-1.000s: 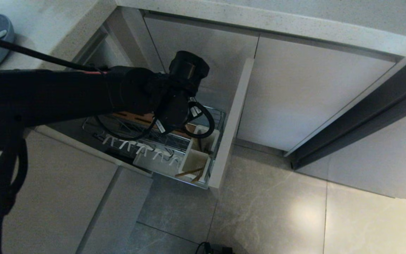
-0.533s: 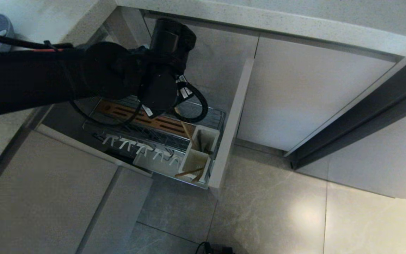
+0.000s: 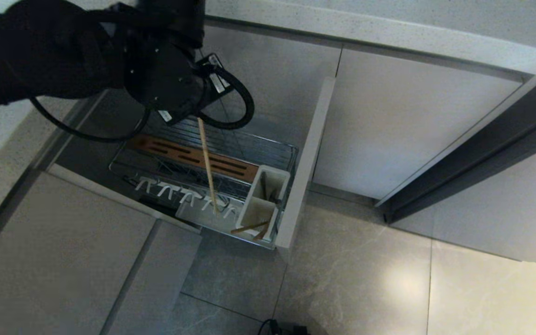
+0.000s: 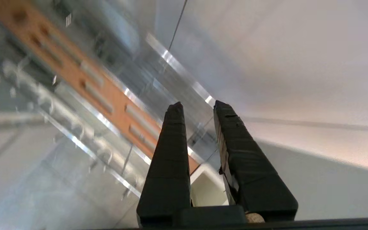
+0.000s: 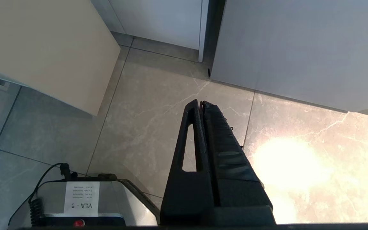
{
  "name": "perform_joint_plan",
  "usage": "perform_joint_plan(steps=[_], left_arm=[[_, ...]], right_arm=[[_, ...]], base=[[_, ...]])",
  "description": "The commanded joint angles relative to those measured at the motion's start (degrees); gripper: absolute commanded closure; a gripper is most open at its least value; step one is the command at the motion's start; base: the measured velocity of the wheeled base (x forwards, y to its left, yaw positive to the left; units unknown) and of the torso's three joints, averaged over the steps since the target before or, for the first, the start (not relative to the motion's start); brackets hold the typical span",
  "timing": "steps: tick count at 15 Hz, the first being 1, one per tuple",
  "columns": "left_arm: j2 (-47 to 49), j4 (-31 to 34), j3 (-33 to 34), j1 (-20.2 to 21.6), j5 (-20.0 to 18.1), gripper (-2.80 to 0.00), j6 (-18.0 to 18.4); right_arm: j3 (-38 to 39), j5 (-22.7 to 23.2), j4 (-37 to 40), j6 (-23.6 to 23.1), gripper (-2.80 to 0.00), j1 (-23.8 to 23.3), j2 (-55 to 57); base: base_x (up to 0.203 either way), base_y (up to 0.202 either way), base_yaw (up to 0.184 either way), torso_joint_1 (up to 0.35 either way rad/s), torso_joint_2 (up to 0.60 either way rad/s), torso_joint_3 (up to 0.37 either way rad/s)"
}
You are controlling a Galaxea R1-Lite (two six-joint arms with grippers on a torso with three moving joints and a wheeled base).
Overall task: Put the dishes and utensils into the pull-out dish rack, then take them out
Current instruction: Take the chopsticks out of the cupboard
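The left end effector point(image 4: 195, 108), jaws narrow, apparently pinches one thin light-brown wooden chopstick point(image 3: 207, 165) near its base, hanging it clear above the chrome wire pull-out dish rack point(image 3: 268, 146) for unloading; another chopstick point(image 3: 249, 228) lies in its white caddy point(image 3: 261, 197). The right end effector point(image 5: 201, 103) hangs closed over the floor.

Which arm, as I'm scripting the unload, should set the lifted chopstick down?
Left: the left gripper holds the chopstick above the dish rack; the right gripper hangs shut over the floor.

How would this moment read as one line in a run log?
phase: unloading | left gripper: holds chopstick above dish rack | right gripper: parked, shut | caddy: chopsticks remain
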Motion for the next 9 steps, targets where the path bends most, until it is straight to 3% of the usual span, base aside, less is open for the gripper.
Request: perform_joint_plan(steps=[1,6,9], left_arm=[[-3.6,-1.3,0.1,0.0,0.6,0.0,1.7],[-8.1,-2.8,0.1,-0.6,1.9,0.0,5.6],[-11.4,-8.3,0.1,-0.8,2.0,0.0,12.0]], right_arm=[[0.0,0.0,0.0,0.0,0.0,0.0,0.0],[0.0,0.0,0.0,-0.1,0.0,0.0,0.0],[0.0,0.0,0.0,0.0,0.0,0.0,0.0]], base=[[0.0,0.0,0.0,0.0,0.0,0.0],[0.0,0.0,0.0,0.0,0.0,0.0],[0.0,0.0,0.0,0.0,0.0,0.0]])
